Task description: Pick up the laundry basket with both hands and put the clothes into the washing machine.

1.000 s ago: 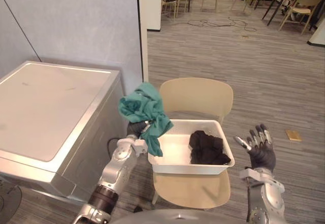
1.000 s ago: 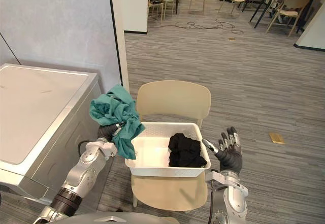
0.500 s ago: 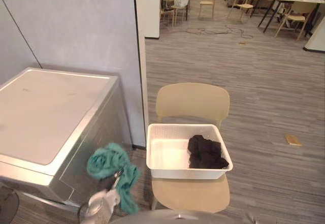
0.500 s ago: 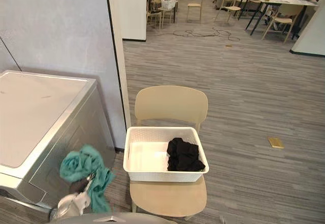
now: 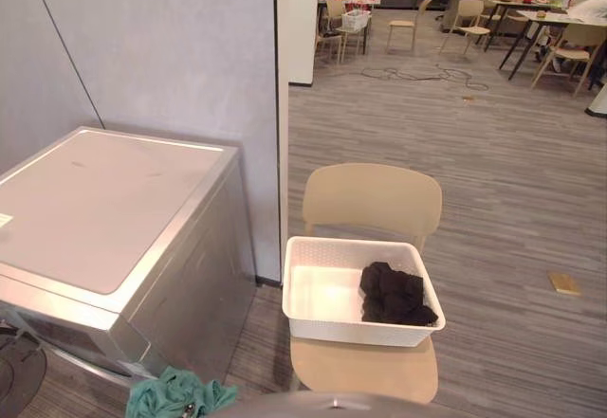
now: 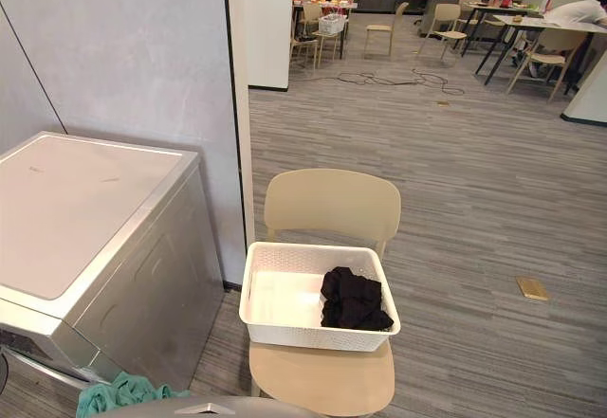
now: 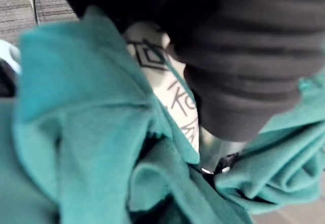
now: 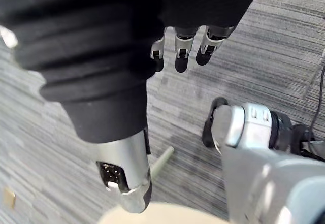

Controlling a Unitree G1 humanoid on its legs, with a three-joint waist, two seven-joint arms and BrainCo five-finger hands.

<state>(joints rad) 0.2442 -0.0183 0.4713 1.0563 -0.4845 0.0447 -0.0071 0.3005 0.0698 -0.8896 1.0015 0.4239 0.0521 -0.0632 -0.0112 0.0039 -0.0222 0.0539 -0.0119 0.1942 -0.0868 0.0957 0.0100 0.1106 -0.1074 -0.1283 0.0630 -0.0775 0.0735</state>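
A white laundry basket (image 5: 351,329) rests on the seat of a beige chair (image 5: 372,205), with a heap of black clothes (image 5: 394,295) in its right half. Left of the chair stands the silver washing machine (image 5: 95,209), its flat top towards me. Low in front of the machine, a teal garment (image 5: 175,397) is bunched up at the bottom of the left eye view. My left hand (image 7: 175,99) is shut on that teal garment (image 7: 86,132), which folds all round it. My right hand (image 8: 176,51) hangs open over the floor, fingers straight, holding nothing.
A grey wall panel (image 5: 161,48) rises behind the machine. A small tan object (image 5: 564,283) lies on the striped floor to the right. Tables and chairs (image 5: 560,34) stand far back. In the right wrist view a chair leg (image 8: 161,160) is close to my hand.
My left hand has dropped with the teal garment from beside the basket to low in front of the machine. My right hand has lowered out of the eye views. The camera has shifted.
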